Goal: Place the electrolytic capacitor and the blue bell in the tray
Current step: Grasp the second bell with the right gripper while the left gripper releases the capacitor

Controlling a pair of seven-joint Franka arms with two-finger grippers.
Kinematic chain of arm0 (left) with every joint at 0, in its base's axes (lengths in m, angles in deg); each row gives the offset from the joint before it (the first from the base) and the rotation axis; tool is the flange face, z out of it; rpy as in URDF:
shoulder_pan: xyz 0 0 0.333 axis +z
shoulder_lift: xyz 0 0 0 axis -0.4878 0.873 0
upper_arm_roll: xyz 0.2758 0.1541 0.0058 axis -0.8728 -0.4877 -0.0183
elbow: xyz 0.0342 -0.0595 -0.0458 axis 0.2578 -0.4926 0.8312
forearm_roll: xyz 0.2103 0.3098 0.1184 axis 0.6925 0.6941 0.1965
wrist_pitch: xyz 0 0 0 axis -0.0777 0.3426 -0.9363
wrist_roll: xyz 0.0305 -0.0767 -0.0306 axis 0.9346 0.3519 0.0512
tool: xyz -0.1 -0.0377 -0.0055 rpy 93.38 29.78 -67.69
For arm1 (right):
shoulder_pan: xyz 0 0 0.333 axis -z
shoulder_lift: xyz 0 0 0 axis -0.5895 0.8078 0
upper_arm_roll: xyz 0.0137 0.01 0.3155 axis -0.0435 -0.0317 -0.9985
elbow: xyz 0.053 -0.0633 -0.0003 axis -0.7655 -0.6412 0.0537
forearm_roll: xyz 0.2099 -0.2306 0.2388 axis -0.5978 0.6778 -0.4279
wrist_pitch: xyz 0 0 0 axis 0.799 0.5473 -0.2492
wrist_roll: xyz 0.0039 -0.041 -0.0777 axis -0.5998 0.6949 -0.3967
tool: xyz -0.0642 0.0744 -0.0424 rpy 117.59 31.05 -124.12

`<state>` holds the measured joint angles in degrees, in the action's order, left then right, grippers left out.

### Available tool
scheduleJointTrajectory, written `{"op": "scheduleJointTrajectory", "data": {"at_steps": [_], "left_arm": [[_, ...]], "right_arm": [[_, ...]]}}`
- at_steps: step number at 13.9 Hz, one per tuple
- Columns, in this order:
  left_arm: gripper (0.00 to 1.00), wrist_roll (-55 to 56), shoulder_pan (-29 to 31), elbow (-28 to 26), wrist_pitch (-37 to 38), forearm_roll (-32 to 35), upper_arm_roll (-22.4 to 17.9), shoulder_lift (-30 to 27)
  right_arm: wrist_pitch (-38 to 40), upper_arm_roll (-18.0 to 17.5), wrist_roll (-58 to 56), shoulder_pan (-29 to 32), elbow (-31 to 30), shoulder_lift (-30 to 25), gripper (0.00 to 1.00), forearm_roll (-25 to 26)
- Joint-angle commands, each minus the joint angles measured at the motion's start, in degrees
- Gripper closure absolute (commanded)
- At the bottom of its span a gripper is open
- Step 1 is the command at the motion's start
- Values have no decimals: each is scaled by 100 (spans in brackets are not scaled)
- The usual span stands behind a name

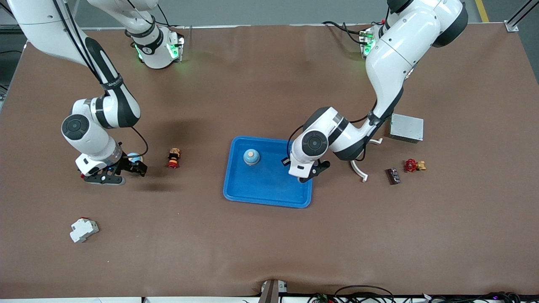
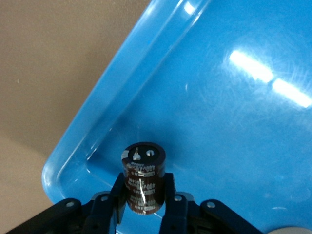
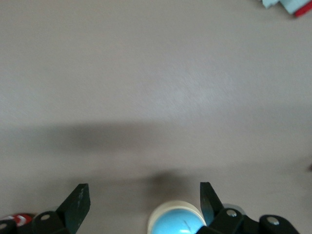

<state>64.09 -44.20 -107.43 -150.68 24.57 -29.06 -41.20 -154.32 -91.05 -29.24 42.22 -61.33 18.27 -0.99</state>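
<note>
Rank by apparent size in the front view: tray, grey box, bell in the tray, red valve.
1. tray
2. grey box
3. bell and red valve: look about alike, so no ranking between them.

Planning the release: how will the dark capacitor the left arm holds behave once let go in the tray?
The capacitor is a squat cylinder held upright in the left end effector, so it probably stands; if tipped, it would likely roll. The blue tray looks glossy, so sliding is possible.
</note>
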Motion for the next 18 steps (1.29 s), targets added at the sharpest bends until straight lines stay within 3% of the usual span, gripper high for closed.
{"op": "scheduleJointTrajectory", "data": {"at_steps": [1,3,4,8,11,16,17,18], "left_arm": [[82,168,-55,-104,-107,144,-73,-100],[33,159,-47,-104,-107,144,-73,-100],[0,151,-47,-95,-107,144,-73,-108],[0,150,41,-51,-46,65,-46,-353],[0,11,102,-60,401,65,-55,-784],[0,-1744,822,-60,1552,56,-38,-1636],[0,-2052,997,-60,1632,56,-20,-1751],[0,-2325,1164,-69,1668,47,-11,-1830]], "right_arm": [[-214,-136,-343,400,-440,-263,0,43],[-486,-136,-353,497,-695,-254,0,43],[-566,-136,-353,524,-783,-254,0,43],[-575,-136,-353,621,-916,-254,0,43],[-575,-136,-344,621,-1012,-263,0,43],[-566,-145,-344,612,-1074,-325,0,34],[-566,-145,-344,612,-1074,-325,6,34],[-566,-154,-344,603,-1074,-325,19,34]]}}
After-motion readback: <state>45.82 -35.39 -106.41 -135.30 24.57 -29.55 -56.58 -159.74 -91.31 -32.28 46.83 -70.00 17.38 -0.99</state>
